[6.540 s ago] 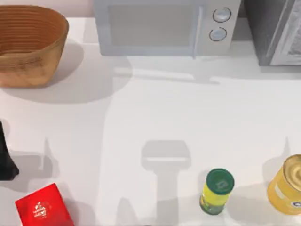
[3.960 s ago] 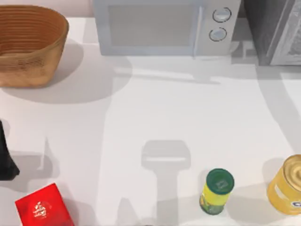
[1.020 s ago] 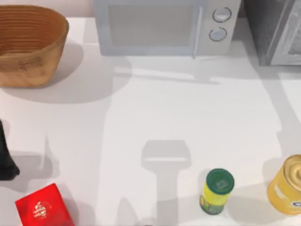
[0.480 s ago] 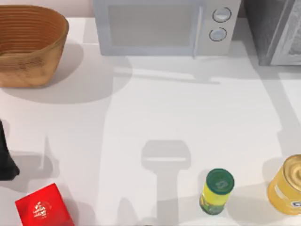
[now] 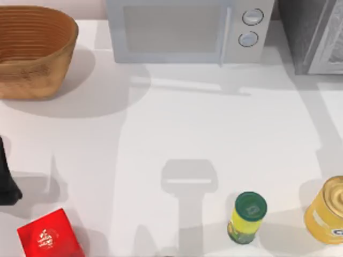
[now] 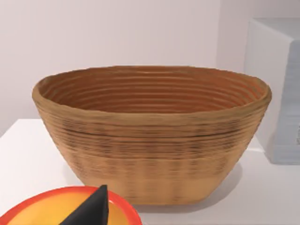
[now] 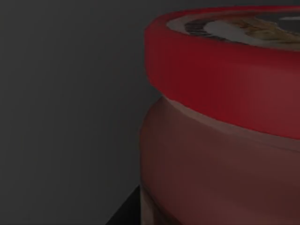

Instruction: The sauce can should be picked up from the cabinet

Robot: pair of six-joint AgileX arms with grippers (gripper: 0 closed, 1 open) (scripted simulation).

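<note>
- Sauce can (image 7: 220,140): fills your right wrist view at close range, red lid above a reddish body, with dark grey walls around it, so it sits inside the cabinet (image 5: 313,32) at the table's far right corner.
- Right gripper: you cannot tell how its fingers stand.
- Left gripper (image 5: 6,179): parked at the table's left edge beside the red box (image 5: 49,235); finger state also unclear.
- Basket (image 6: 150,136): far left.

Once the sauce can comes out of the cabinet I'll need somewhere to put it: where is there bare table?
The widest bare patch is mid-table, between the microwave at the back and the green-lidded can at the front, bordered on the left by the basket. The front edge is crowded: red box, green-lidded can, yellow can. The cabinet fills the back right corner.
</note>
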